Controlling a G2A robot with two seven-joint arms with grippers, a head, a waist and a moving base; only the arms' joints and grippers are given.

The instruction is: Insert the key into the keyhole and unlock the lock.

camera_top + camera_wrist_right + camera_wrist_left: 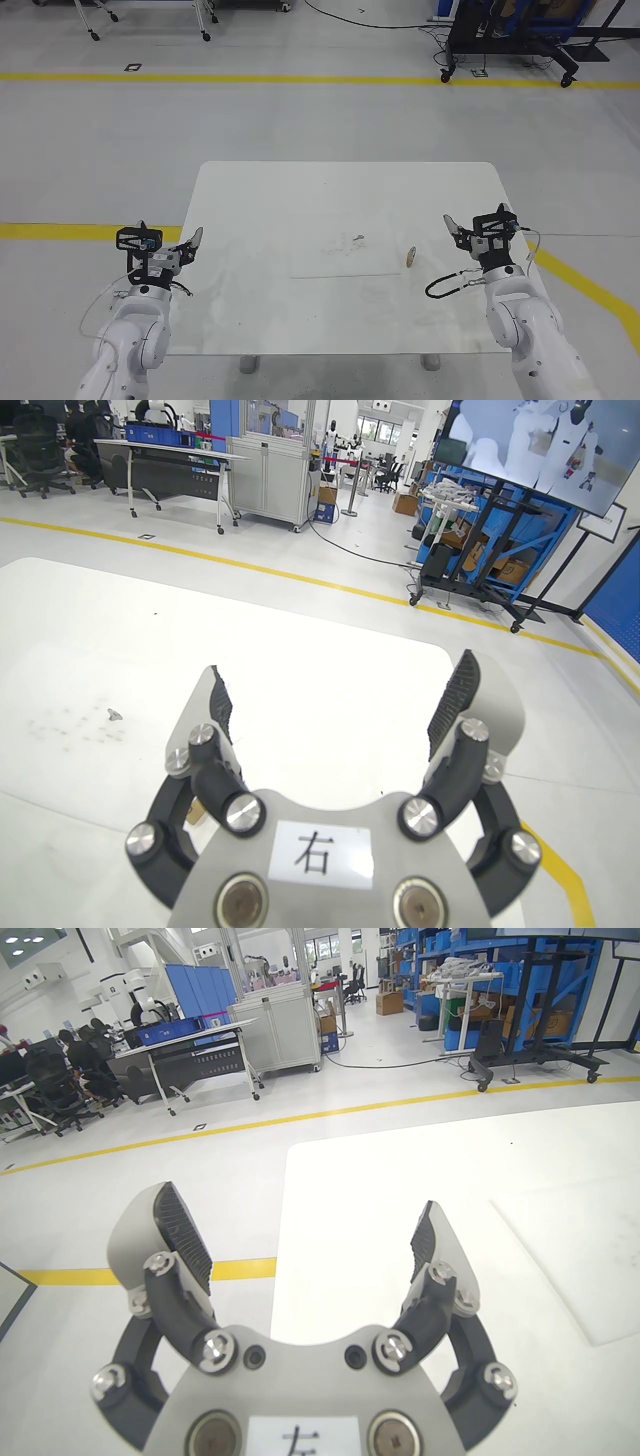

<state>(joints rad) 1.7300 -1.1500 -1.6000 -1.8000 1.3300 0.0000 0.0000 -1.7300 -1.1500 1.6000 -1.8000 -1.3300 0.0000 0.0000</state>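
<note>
Both arms sat at the near corners of the white table, and nothing was picked up yet. The left gripper hung over its own side edge with its jaws wide apart and nothing between them. The right gripper was at the other side, jaws also wide apart and holding nothing. The small grey key lay flat near the middle of the table, on a thin flat sheet. A little tan thing, which looked like the lock, lay just off the sheet, between the key and the right gripper. So the first job was probably to pick up the key and the lock. The key was very thin and flat, so a gripper would need to come straight down over it, put one finger on each side and close slowly, or the key could slide away. Grabbing the fat end would be best, so the thin end poked out for the keyhole. The lock was small and might roll or spin, so the other gripper should hold it tight, with the keyhole facing the key.
</note>
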